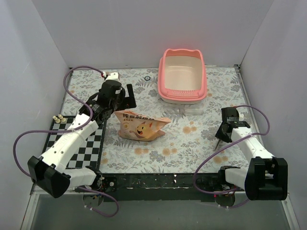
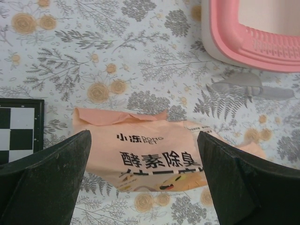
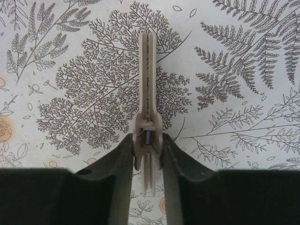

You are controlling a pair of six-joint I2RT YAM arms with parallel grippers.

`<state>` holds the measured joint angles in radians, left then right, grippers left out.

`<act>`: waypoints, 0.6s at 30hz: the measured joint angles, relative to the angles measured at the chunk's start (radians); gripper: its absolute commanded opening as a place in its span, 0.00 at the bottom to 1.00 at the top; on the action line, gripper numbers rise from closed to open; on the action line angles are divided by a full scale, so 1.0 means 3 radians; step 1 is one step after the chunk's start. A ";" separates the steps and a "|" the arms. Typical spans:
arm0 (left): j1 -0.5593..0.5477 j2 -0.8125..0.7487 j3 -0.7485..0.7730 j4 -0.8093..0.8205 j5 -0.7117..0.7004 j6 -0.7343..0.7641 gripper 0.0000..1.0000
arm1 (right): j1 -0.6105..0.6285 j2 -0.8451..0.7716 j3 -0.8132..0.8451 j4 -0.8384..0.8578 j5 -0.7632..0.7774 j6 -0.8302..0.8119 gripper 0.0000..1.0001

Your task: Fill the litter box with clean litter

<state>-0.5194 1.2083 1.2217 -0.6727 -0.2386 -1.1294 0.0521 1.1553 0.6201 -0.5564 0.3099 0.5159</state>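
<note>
From above, the left pincer point(image 1: 123, 101) hangs wide open over the far edge of the bag point(image 1: 141, 127), which stands upright on the counter point(image 1: 192, 143). The litter box point(image 1: 182, 94) sits beyond it to the right, and no clean litter shows.

At the left wrist, the fingers point(image 2: 56, 164) straddle the bag's crumpled top edge. The grip would likely go best by descending square and pinching that edge, not the full belly.

At the right wrist, the right pincer point(image 3: 147, 145) is clamped on a beige spring clip point(image 3: 148, 70), which points ahead. It is best parked well aside.
</note>
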 measured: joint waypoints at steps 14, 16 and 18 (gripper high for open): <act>0.0039 0.0699 0.0762 -0.0757 -0.0623 -0.0216 0.98 | 0.0000 -0.0058 0.0575 0.0011 -0.0312 -0.0196 0.57; 0.0103 0.0749 0.0827 -0.0922 -0.0568 -0.0284 0.98 | 0.0019 -0.0100 0.0706 0.0011 -0.0385 -0.0237 0.57; 0.0200 0.0773 0.0858 -0.1059 -0.0474 -0.0345 0.98 | 0.0052 -0.0126 0.0832 0.0013 -0.0458 -0.0261 0.57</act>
<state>-0.4595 1.4403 1.4792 -0.9905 -0.3809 -1.2327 0.0677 1.1175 0.8696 -0.5526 0.1726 0.4377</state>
